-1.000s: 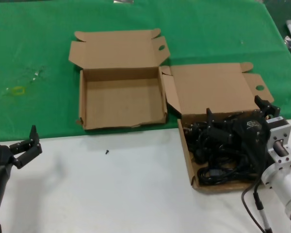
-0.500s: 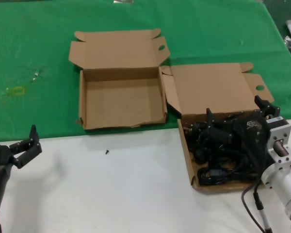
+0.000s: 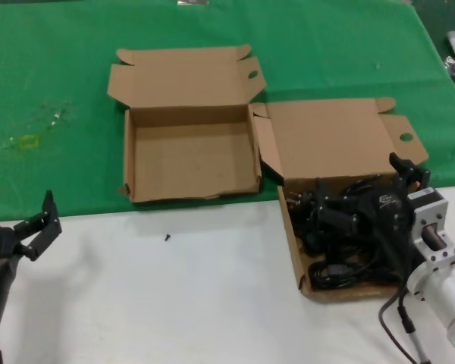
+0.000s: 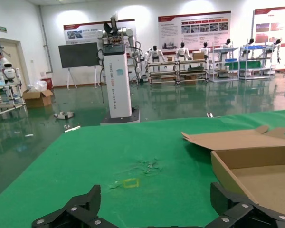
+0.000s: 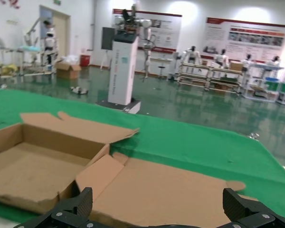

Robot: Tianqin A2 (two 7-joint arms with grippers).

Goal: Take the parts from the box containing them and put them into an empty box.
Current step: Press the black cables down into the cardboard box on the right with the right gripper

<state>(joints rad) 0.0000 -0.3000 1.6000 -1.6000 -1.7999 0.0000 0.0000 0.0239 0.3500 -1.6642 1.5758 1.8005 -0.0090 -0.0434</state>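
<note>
- Black cords [image 3: 341,250] lie tangled in the full box [image 3: 307,284], directly under our right gripper [image 3: 360,199].
- Our right gripper sits low over the pile with fingers spread wide, one tip toward the far wall and one among the loops; we see no cord gripped yet.
- Empty box [image 3: 191,155] stands to this gripper's left, flap open, touching the full box's lid flap [image 3: 330,136].
- Left gripper [image 3: 36,224] waits open over the white table [image 3: 174,303], well apart from both boxes.
- Risk, as we judge it: the loops interlock, so closing here may catch several cords and drag a clump.
- Risk: a snagged plug could lift or shift the light cardboard box.
- Risk: trailing cable may hook the wall between the boxes during transfer.
</note>
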